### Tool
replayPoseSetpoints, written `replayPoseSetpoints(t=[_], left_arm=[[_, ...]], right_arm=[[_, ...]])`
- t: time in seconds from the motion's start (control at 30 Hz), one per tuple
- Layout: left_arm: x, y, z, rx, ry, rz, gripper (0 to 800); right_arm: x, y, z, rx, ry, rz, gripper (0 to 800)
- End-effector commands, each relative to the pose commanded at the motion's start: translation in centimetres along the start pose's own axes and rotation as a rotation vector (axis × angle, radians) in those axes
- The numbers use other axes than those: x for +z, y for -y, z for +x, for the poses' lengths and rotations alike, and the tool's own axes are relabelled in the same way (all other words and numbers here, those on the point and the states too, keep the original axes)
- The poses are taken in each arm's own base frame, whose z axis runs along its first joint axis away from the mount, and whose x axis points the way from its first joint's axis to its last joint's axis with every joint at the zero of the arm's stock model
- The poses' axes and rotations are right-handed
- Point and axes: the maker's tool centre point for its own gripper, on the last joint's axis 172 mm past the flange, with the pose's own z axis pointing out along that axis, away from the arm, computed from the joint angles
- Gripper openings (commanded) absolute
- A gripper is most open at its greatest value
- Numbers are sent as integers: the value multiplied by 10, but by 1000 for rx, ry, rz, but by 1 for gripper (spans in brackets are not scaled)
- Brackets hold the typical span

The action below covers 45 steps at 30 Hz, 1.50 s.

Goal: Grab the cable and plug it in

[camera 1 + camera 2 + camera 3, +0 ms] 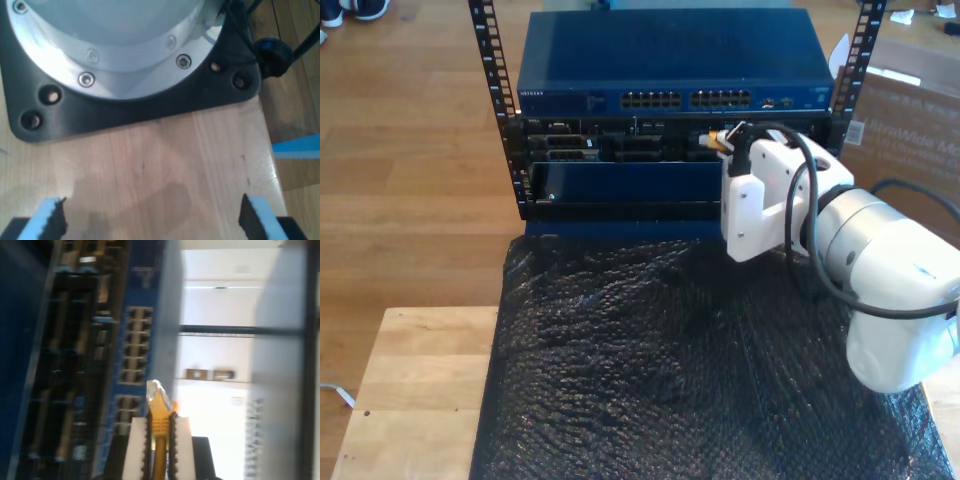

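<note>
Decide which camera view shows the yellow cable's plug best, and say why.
The second wrist view: the cable sits clamped in my second pincer, its clear plug tip near the blue switch's ports. The exterior view shows just a small yellow speck. The first wrist view looks at a wooden table.

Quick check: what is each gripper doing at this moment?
My first gripper: open, nothing between the pads, above bare wood.
My second gripper: closed on the cable, plug tip forward.

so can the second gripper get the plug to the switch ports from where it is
Probably yes: my second gripper holds the cable plug-first near the blue switch, and nothing stands between them.
</note>
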Motion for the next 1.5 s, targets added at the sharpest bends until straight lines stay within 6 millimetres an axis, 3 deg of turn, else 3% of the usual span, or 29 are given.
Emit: replayPoseSetpoints(t=[0.07, 0.23, 0.33, 0.57, 0.77, 1.0, 1.33, 1.5], left_arm=[[0, 0, 0, -1, -2, 1, 800], [0, 0, 0, 0, -2, 0, 800], [0, 0, 0, -1, -2, 1, 800], [0, 0, 0, 0, -2, 0, 800], [0, 0, 0, 0, -2, 0, 800], [0, 0, 0, 0, -2, 0, 800], [0, 0, 0, 0, -2, 0, 800], [0, 0, 0, 0, -2, 0, 800]], right_arm=[[3, -11, -7, 16, 15, -53, 0], [5, -11, -36, 62, 98, -71, 0], [6, 4, -47, 76, 119, -51, 0], [-1, 15, -51, 100, 126, -86, 0], [-5, 29, -83, 130, 230, -124, 0], [1, 41, -84, 54, 279, -152, 0], [31, 58, -80, 28, 398, -181, 0], [42, 61, -88, 2, 467, -192, 0]])
